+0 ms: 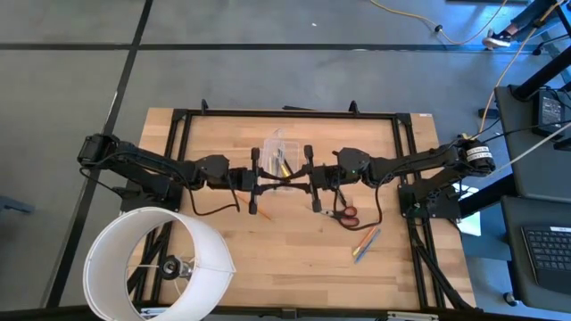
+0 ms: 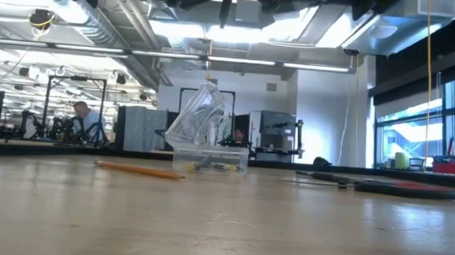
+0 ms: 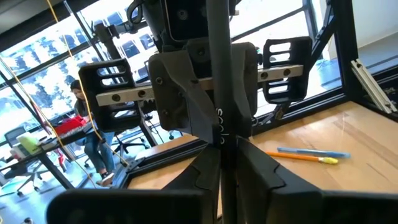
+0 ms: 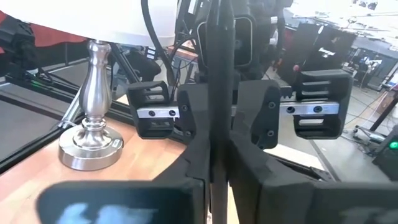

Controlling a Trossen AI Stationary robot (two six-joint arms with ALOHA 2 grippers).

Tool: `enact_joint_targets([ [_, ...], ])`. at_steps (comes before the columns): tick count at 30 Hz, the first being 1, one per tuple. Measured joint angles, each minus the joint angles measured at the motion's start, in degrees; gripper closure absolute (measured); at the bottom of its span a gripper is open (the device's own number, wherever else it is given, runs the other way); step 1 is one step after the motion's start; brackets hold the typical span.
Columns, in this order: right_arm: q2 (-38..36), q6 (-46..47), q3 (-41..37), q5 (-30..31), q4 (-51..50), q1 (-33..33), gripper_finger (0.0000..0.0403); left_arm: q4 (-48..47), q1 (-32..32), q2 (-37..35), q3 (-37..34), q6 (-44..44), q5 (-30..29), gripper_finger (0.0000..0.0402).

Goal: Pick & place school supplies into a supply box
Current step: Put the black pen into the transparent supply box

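Note:
A thin black pen (image 3: 219,68) stands about upright in the air above the table's middle, between my two grippers, which face each other at one height. My left gripper (image 1: 277,182) comes from the left and is shut on it. My right gripper (image 1: 293,182) comes from the right and is shut on it too. Just beyond them the clear supply box (image 1: 281,159) rests on the table with its lid tilted up (image 2: 201,115) and a few pens inside. Red-handled scissors (image 1: 343,214) and loose pencils lie on the wood. My left gripper pinches the pen's shaft (image 3: 221,146) between its two fingers (image 3: 202,177), level, from the table's left. The fingers lie across the pen. The pen runs up past them, clear of the table. My right gripper pinches the same shaft (image 4: 217,134) between its two fingers (image 4: 252,155), level, from the table's right and across the pen. In the left wrist view its fingers (image 3: 183,99) close on the pen just beyond my left gripper's. The pen is clear of the table.
An orange pencil (image 1: 259,212) lies near the left gripper. An orange pencil and a blue pen (image 1: 364,242) lie at the near right. A lamp with a large white round shade (image 1: 156,263) stands at the near left corner. A black frame (image 1: 285,113) borders the table.

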Motion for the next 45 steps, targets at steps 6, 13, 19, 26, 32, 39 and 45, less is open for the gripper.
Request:
enact_joint_targets([
  [6,0.0,0.4,0.0,1.5,-0.3,0.0,0.0361,-0.8,0.0,0.0,0.0,0.8,-0.3,0.0345],
  [13,-2.7,3.0,-0.1,5.9,-5.7,0.1,0.0361,-8.9,0.1,-3.0,0.1,3.6,-11.4,0.0308],
  [19,-6.2,12.2,-0.1,15.5,-14.3,-0.8,0.0361,-18.5,0.1,-9.1,0.1,2.0,-16.8,0.0295],
  [26,-6.1,23.7,-0.1,20.4,-25.0,-6.1,0.0361,-29.8,0.1,-12.8,0.0,-6.8,-17.8,0.03],
  [32,-6.1,30.1,-3.0,17.0,-23.7,-12.9,0.0361,-36.1,0.1,-12.8,0.0,-11.1,-18.1,0.03],
  [39,-4.1,39.2,-10.2,13.1,-11.2,-15.6,0.0361,-41.1,0.1,-12.8,0.0,-12.2,-18.1,0.0299],
  [45,1.1,43.3,-10.8,12.6,-7.9,-15.6,0.0356,-43.3,0.1,-12.8,0.0,-12.3,-18.1,0.0303],
])
